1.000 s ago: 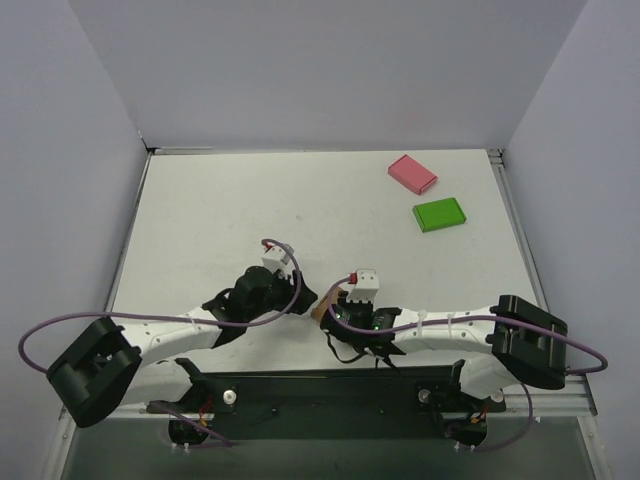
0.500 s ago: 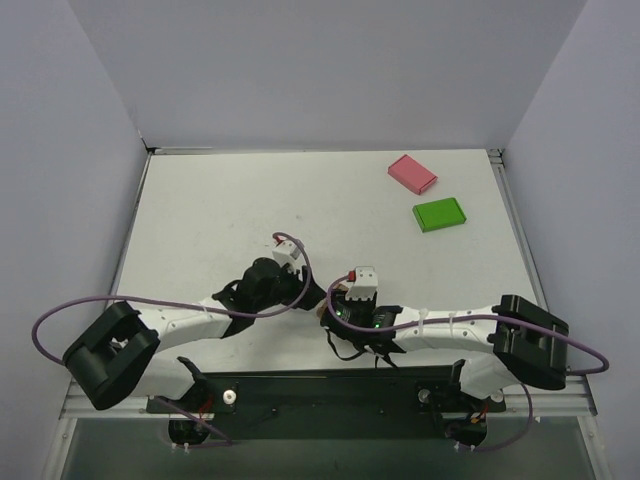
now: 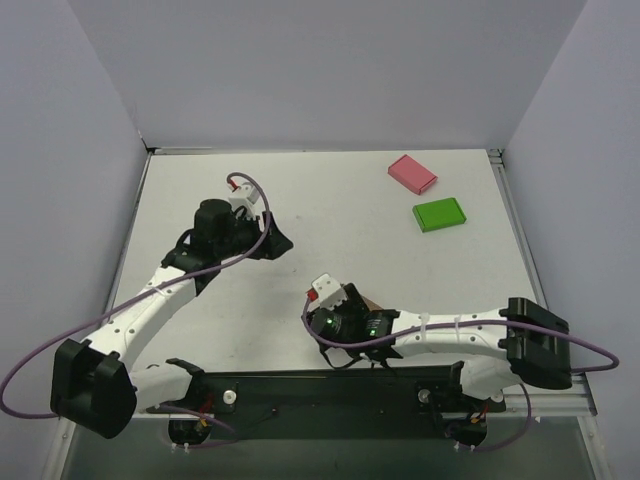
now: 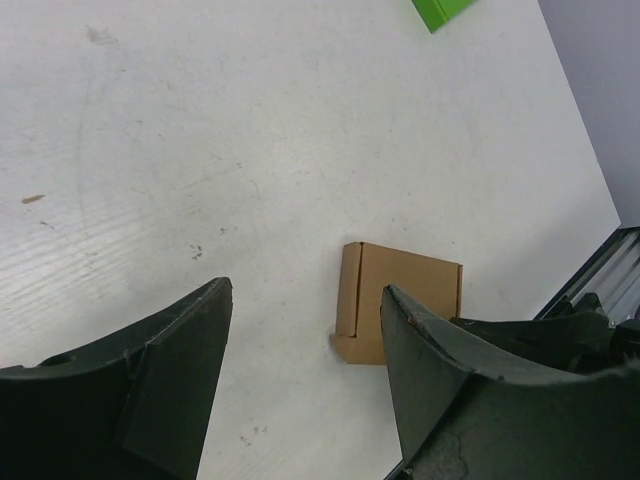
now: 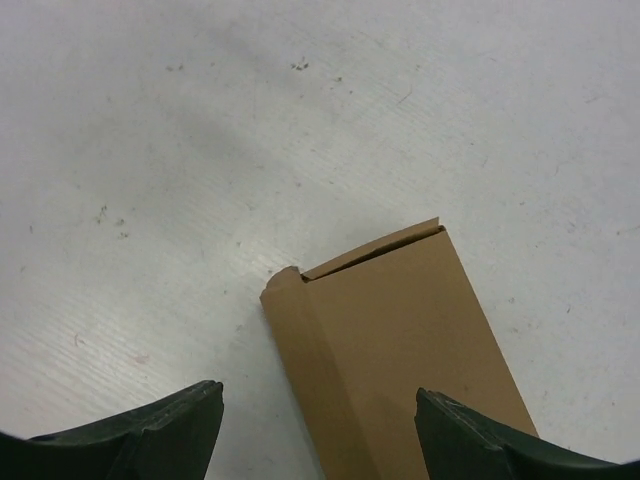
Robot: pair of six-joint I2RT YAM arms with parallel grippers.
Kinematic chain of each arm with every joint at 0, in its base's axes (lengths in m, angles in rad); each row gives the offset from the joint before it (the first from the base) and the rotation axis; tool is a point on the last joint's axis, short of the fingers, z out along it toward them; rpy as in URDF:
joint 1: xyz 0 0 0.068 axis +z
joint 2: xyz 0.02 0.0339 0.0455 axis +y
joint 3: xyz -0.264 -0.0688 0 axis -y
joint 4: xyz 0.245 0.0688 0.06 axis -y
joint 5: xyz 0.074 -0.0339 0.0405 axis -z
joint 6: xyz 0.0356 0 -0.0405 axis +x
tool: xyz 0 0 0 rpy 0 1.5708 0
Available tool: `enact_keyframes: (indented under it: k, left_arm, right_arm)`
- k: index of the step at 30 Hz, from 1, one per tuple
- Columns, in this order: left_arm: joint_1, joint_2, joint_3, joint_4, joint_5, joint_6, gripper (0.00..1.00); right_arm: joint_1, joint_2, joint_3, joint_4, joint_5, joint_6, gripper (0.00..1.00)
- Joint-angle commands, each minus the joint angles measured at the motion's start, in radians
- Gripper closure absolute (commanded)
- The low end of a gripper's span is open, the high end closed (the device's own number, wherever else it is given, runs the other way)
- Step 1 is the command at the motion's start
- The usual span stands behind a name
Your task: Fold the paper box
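Plainly the right arm was the one placed for the job. Its hand hung low over the near middle of the white worktop, fingers spread wide with nothing between them, and the plain brown thin cardboard box lay flat just ahead of and below it. Seen from that wrist, the box's long axis ran roughly along the hand's own line of reach, skewed a little, so the left finger stood outside its left long edge and the right finger over the box itself. At the end pointing away from the hand, a flap sat slightly lifted with a dark seam showing; I judged that end not fully tucked.

The left hand was well apart, out toward the far left of the worktop, its fingers also spread and empty, and it looked back at the box from a distance. The pink flat box and the green flat box lay at the far right, clear of both arms. Any closing press would fall to the right hand first.
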Motion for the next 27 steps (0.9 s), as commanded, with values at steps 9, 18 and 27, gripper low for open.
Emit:
enact_keyframes:
  k: [9, 18, 27]
  left_arm:
    - [0.057, 0.054, 0.047, -0.024, 0.107, 0.124, 0.27]
    - [0.059, 0.025, 0.026, -0.006, 0.104, 0.129, 0.26]
    - [0.059, 0.008, 0.023, -0.002, 0.102, 0.126, 0.26]
  right_arm:
    - [0.124, 0.306, 0.194, -0.236, 0.352, -0.097, 0.26]
    - [0.113, 0.455, 0.246, -0.296, 0.379, -0.072, 0.35]
    - [0.075, 0.555, 0.283, -0.35, 0.362, -0.061, 0.52]
